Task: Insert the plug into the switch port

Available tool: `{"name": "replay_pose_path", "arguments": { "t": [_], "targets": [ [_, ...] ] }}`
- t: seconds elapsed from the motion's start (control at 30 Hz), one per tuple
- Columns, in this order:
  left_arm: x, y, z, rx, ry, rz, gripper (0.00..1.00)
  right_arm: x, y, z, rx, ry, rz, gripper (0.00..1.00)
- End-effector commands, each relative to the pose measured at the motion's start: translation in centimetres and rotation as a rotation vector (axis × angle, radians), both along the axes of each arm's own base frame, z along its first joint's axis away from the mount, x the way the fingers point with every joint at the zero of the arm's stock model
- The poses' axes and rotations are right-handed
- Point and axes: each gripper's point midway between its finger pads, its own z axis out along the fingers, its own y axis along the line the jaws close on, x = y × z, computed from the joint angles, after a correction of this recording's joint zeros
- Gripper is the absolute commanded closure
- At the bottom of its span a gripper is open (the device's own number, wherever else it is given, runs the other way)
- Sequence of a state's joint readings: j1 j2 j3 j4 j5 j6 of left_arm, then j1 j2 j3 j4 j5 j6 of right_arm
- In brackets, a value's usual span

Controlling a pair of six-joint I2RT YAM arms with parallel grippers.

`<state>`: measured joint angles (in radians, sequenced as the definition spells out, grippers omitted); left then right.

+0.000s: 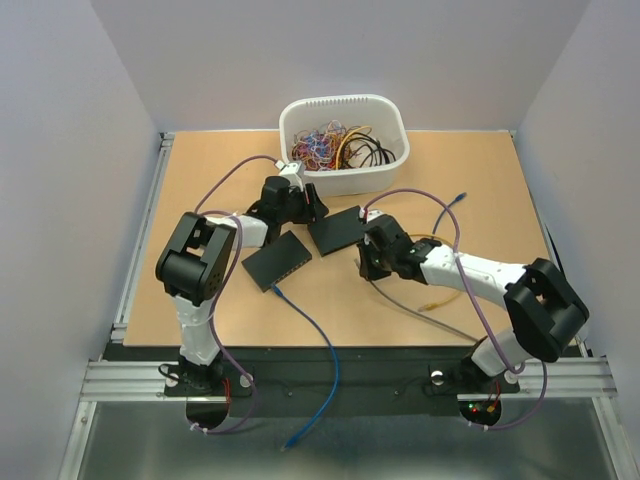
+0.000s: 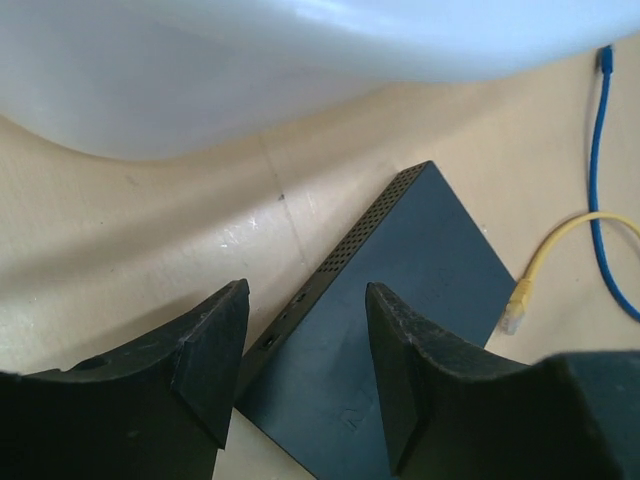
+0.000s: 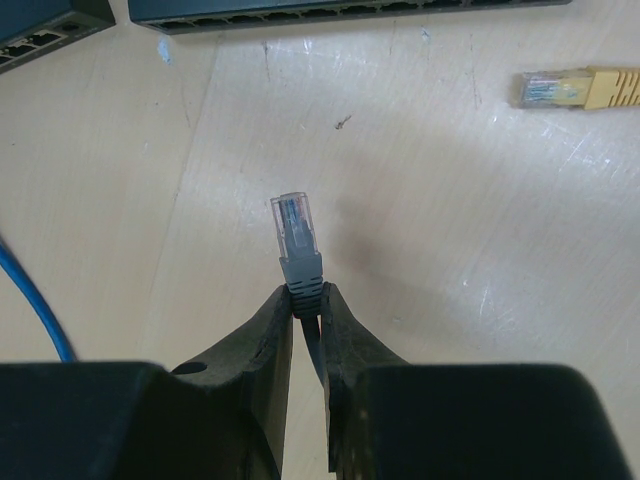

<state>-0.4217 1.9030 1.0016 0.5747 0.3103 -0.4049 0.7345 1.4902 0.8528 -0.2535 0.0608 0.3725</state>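
Two black switches lie mid-table: one [image 1: 280, 260] at the left and one [image 1: 337, 230] to its right. My right gripper [image 3: 306, 297] is shut on the boot of a grey plug [image 3: 298, 235] with a clear tip. It holds the plug just above the table, pointing at the port row of a switch [image 3: 350, 10], well short of it. In the top view my right gripper [image 1: 368, 262] sits just below the right switch. My left gripper [image 2: 305, 335] is open and empty, hovering over the right switch [image 2: 400, 290] away from its port side.
A white bin [image 1: 343, 140] of tangled cables stands at the back, close to my left gripper. A blue cable [image 1: 315, 330] runs from the left switch off the front edge. A loose yellow plug [image 3: 575, 88] lies right of the grey plug. Another blue cable [image 2: 598, 150] lies farther right.
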Motion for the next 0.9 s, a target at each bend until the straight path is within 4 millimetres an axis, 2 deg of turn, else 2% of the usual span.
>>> {"name": "replay_pose_path", "arguments": {
  "t": [0.0, 0.3, 0.53, 0.87],
  "targets": [
    [0.7, -0.4, 0.2, 0.018, -0.008, -0.023, 0.40, 1.4, 1.1, 1.1, -0.005, -0.044, 0.004, 0.99],
    [-1.8, -0.1, -2.1, 0.027, 0.071, -0.060, 0.41, 2.3, 2.3, 0.8, -0.043, -0.060, 0.006, 1.00],
    [-3.6, 0.0, -2.2, -0.007, 0.119, -0.062, 0.41, 3.3, 3.3, -0.1, -0.085, -0.068, 0.009, 0.99],
    [-5.0, 0.5, -1.8, -0.024, 0.139, -0.052, 0.42, 2.4, 4.6, -1.9, -0.141, -0.056, 0.034, 1.00]
  ]
}}
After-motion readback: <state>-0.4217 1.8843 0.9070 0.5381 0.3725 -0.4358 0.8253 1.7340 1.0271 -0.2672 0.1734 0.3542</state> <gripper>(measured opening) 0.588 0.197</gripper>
